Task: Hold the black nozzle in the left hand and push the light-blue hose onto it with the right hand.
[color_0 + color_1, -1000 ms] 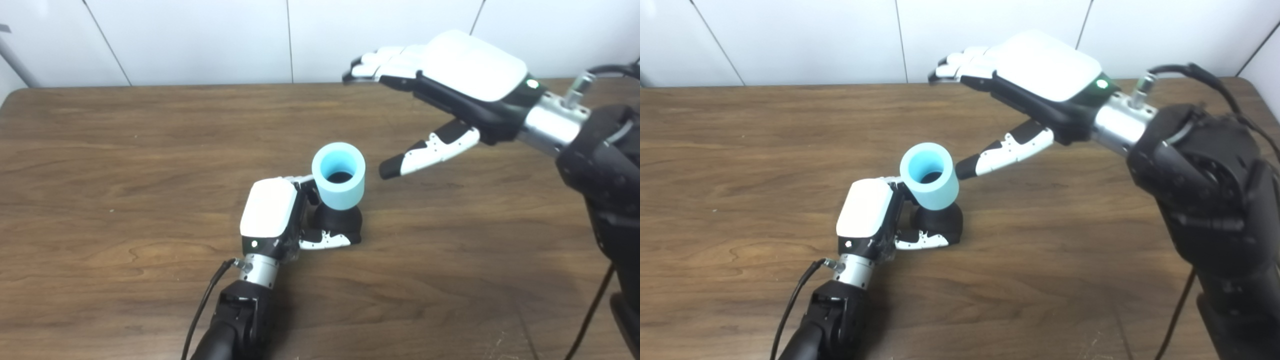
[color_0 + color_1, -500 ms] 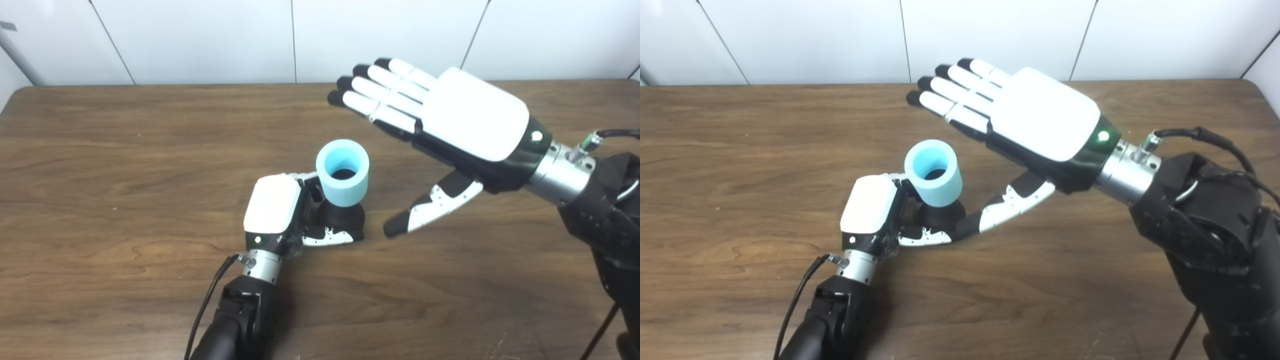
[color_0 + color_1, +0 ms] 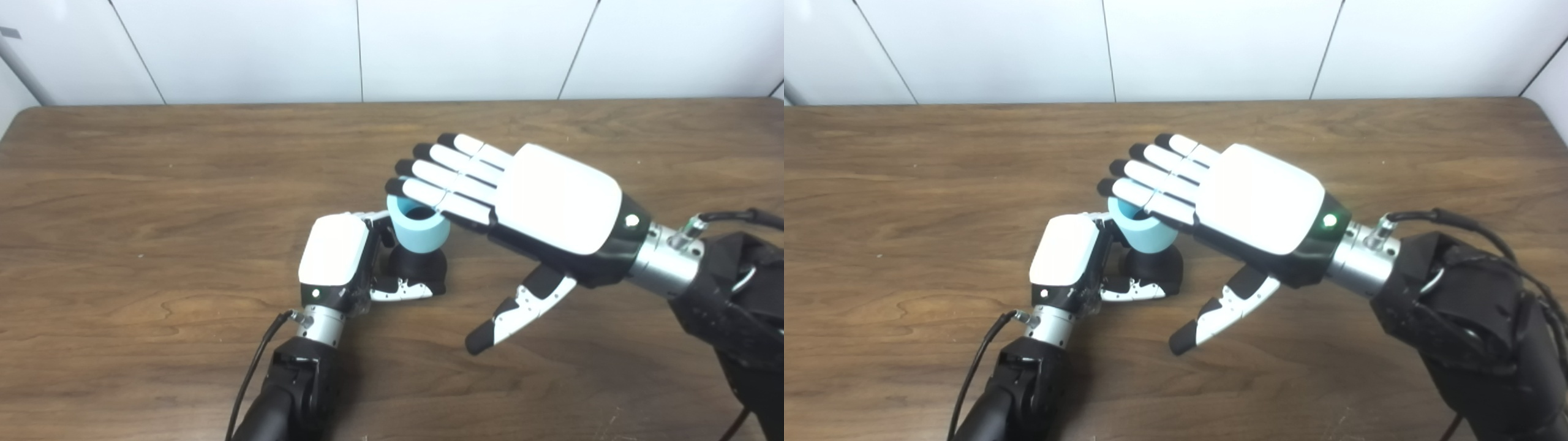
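Wood table (image 3: 122, 184), white wall behind. Frame centre: my left hand (image 3: 334, 260) grips nozzle (image 3: 418, 269), hose (image 3: 419, 228) sitting on top. Right hand (image 3: 520, 199) flat, fingers together, over hose rim. Seating step; next, press straight down.

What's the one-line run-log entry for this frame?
left hand: shut on black nozzle | right hand: open, flat, fingers over light-blue hose mouth | hose: upright on nozzle | wooden table

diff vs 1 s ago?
The right hand came down from high at the far side, turned flat and open, and its fingers now lie over the hose top. Left hand stayed shut on the nozzle; hose still on it.
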